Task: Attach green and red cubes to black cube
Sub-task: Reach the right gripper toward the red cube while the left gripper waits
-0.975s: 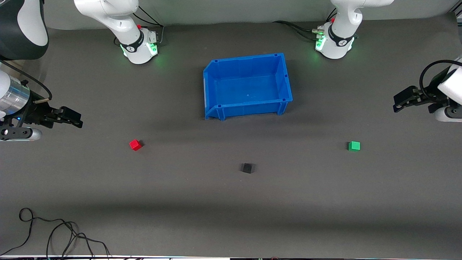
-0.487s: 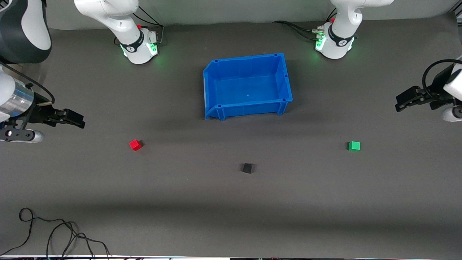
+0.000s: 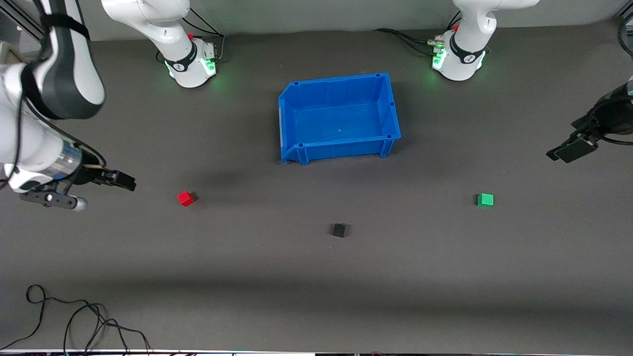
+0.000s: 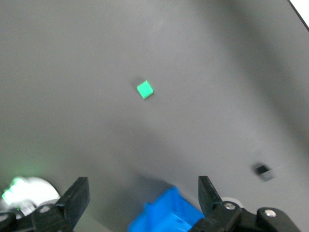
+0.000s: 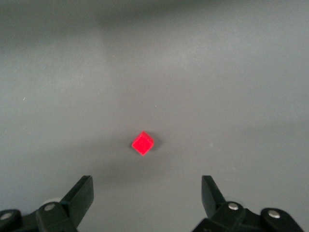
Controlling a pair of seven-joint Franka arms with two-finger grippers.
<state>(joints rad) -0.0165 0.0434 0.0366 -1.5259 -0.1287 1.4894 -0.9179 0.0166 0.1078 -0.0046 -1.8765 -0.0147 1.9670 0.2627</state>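
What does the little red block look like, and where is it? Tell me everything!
The red cube is a small, plain, bright red block with sharp edges and smooth-looking faces. It sits flat on the dark grey table, turned a bit cornerwise, toward the right arm's end. It lies nearer the front camera than the blue bin, apart from the black cube. Nothing touches it but the table. The right pincer is open, with the cube in its wrist view but not between its fingers.

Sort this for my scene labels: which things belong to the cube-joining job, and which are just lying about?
Job:
red cube
green cube
black cube
right pincer, open, beside the red cube
left pincer, open, above the table's end

Lying about:
blue bin
loose cable
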